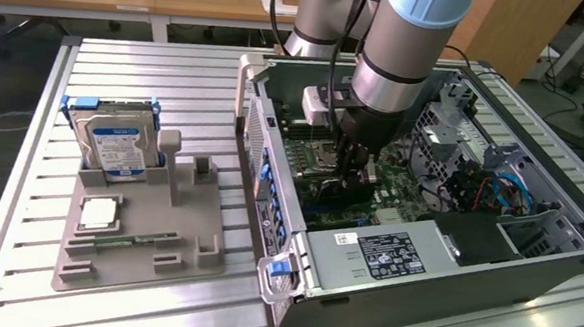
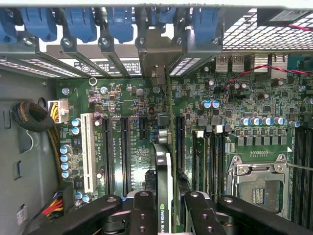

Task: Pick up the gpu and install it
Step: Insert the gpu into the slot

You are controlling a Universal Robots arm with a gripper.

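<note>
Here, black pincer [image 2: 166,208] clamped on thin dark gpu card [image 2: 164,183], edge-on above green motherboard [image 2: 122,98] slots, hemmed by grey case wall [image 1: 271,153]; card's NVIDIA logo readable.

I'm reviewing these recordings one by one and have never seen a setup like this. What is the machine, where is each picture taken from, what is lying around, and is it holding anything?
The machine is a single robot arm, grey with pale blue joints, ending in a black gripper. One picture comes from a camera standing off the arm and looks down on a ridged metal table. The other comes from a camera on the arm's wrist, looking past the gripper's fingers into the machine below.

On the table lies an open computer case with its green motherboard exposed. Toward the exterior view's left sits a grey parts holder carrying a hard drive upright and a memory stick standing on its long edge.

The gripper is down inside the case, closed on the gpu, a thin dark card held edge-on above the motherboard's slots.
</note>
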